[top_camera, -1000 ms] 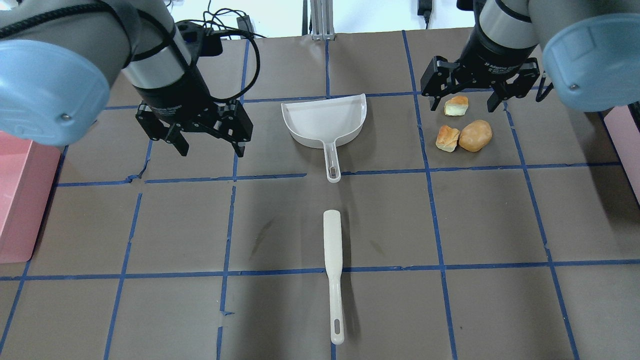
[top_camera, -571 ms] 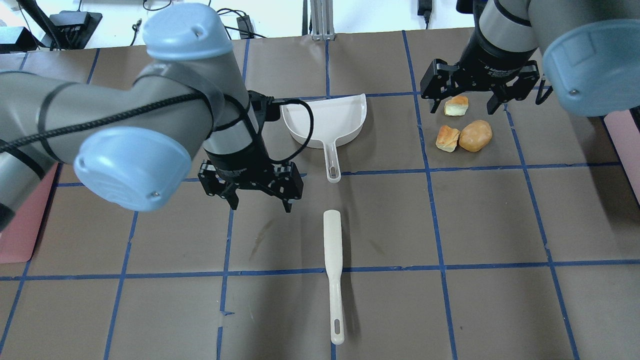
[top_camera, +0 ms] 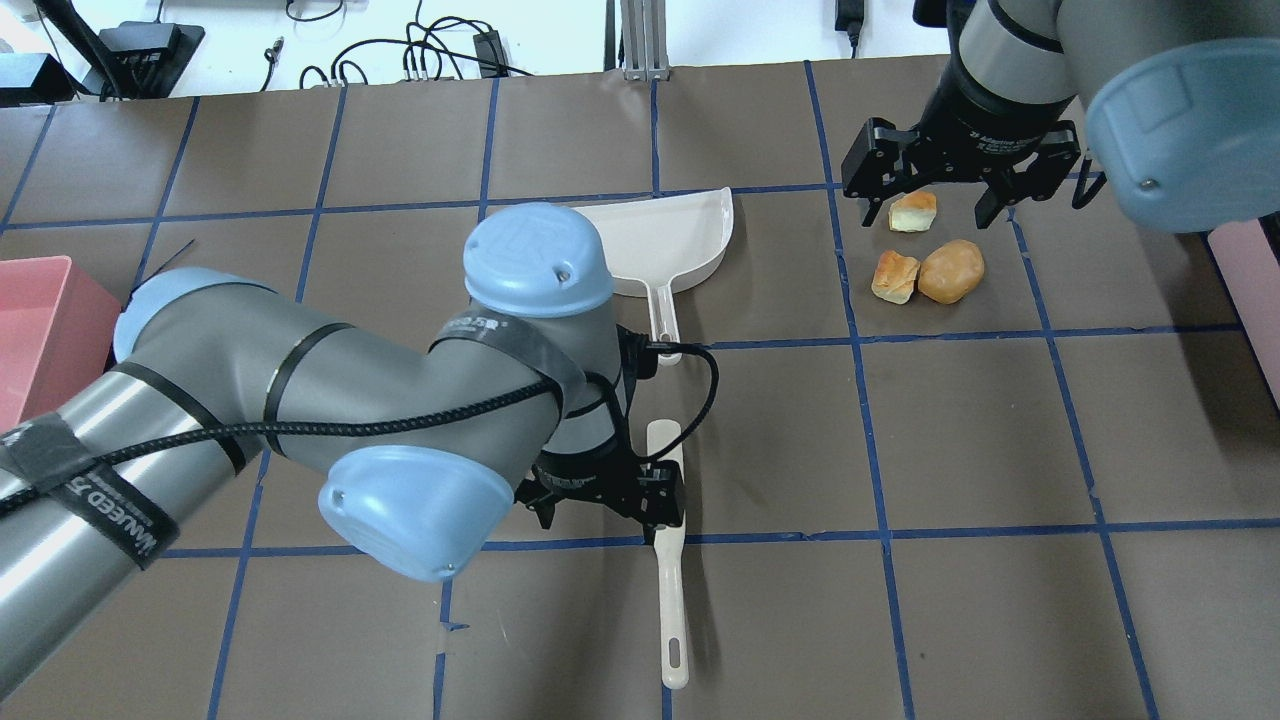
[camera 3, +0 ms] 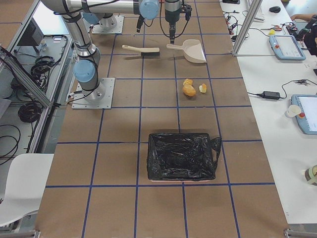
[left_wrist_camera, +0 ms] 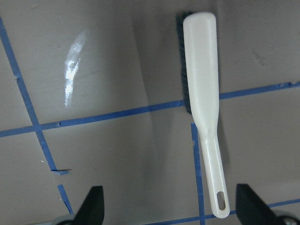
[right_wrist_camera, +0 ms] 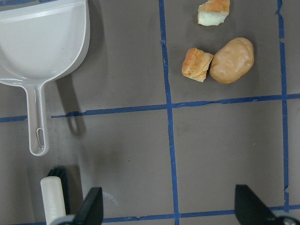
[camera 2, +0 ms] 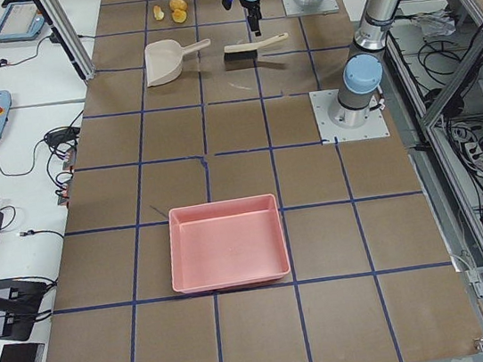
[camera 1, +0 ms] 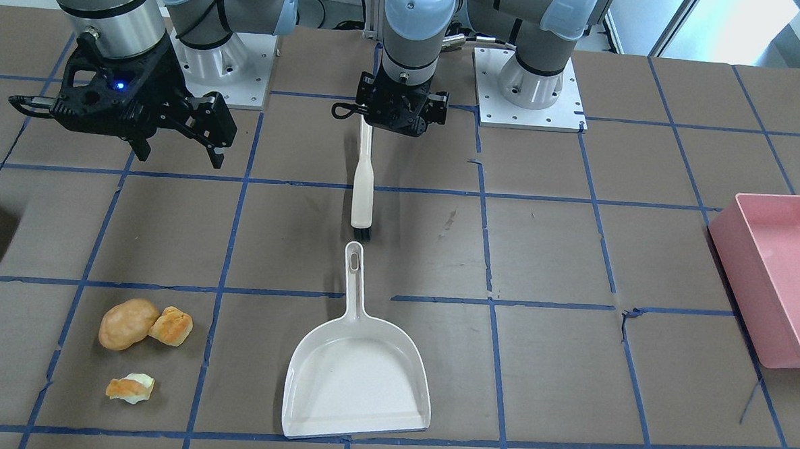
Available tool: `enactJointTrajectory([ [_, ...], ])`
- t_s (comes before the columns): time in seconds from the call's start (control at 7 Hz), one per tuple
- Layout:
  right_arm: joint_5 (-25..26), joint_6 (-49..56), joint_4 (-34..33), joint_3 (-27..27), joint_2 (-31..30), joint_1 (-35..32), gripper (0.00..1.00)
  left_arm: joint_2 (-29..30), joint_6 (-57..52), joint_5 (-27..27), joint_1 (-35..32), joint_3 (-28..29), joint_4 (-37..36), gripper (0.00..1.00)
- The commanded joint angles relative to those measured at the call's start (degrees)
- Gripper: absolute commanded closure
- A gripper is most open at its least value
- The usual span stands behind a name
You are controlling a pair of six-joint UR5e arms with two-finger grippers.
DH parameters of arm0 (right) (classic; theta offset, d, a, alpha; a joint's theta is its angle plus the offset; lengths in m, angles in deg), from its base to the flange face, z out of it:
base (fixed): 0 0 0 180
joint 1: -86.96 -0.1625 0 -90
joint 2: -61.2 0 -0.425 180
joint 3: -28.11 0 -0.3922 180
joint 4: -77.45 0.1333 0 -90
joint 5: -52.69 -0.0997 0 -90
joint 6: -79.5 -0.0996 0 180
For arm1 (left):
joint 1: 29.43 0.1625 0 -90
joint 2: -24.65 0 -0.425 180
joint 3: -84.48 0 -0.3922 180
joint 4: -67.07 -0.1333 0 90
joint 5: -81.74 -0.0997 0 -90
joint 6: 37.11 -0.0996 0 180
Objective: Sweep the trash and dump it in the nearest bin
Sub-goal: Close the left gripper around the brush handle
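Hovering over the brush (top_camera: 668, 600), which lies end to end with the handle of the dustpan (camera 1: 356, 378), the left hand (left_wrist_camera: 173, 211) has its fingers spread wide. The brush handle lies well below them, ungripped. The right hand (camera 1: 180, 155) is also spread and empty, hanging above the trash. That trash is a potato lump (camera 1: 127, 323), a bread chunk (camera 1: 171, 326) and a small orange piece (camera 1: 131, 387), on the counter (camera 1: 574, 259) to the robot's right of the dustpan. The bin (top_camera: 1250, 270) shows as a pink sliver farther out on that side. By my reading the task has barely begun: the dustpan is empty, and gripping both tools, sweeping and dumping all remain.
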Motion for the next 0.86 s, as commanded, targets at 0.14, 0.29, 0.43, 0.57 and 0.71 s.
enactJointTrajectory([
  [0.14,0.31,-0.09,0.07,-0.06,-0.15,-0.03,0.00,0.75,5.19,3.71,-3.89,-2.56,-2.61,0.02],
  [0.29,0.31,-0.09,0.07,-0.06,-0.15,0.06,0.00,0.84,8.00,3.91,-4.94,-5.18,-6.72,0.02],
  [0.43,0.40,-0.09,0.16,-0.06,-0.15,-0.03,0.00,0.84,9.77,3.92,-5.30,-8.60,-10.50,0.01],
  [0.57,0.31,-0.09,0.07,-0.06,-0.15,-0.03,0.00,1.45,12.48,4.00,-5.83,-10.73,-14.63,0.01],
  [0.71,0.40,-0.09,0.07,-0.06,-0.15,-0.03,0.00,3.29,13.64,3.83,-7.23,-10.92,-16.58,0.01],
])
